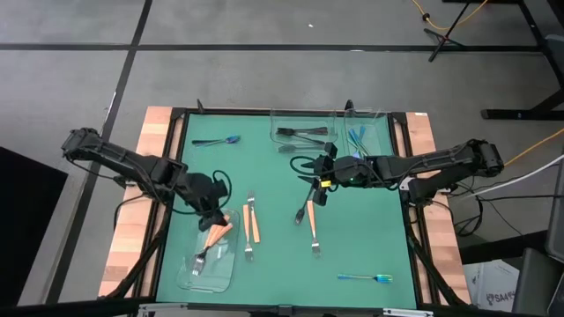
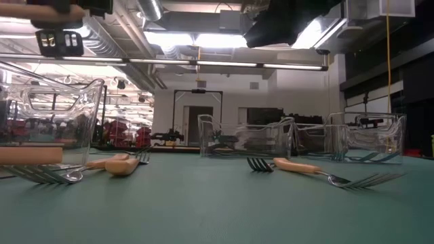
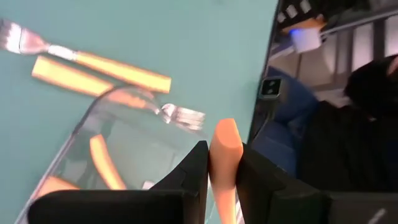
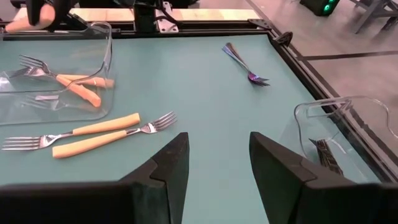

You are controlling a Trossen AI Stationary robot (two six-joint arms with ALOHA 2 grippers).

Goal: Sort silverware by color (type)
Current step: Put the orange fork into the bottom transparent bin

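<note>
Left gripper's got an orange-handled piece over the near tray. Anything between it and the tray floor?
Nothing visible blocks it. The left gripper holds the orange-handled utensil above the clear tray's open top. Two orange-handled utensils already lie inside, so the new piece may land on them. The two forks beside the tray are outside its wall.

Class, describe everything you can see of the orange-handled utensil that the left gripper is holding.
The orange-handled utensil shows a smooth, rounded orange handle, plastic by the look of it; its head is hidden. The left gripper clamps it between two dark fingers, with the handle end poking out past them. It hangs above the near-left clear tray, which already holds two orange-handled utensils. Only the fingers touch it.
</note>
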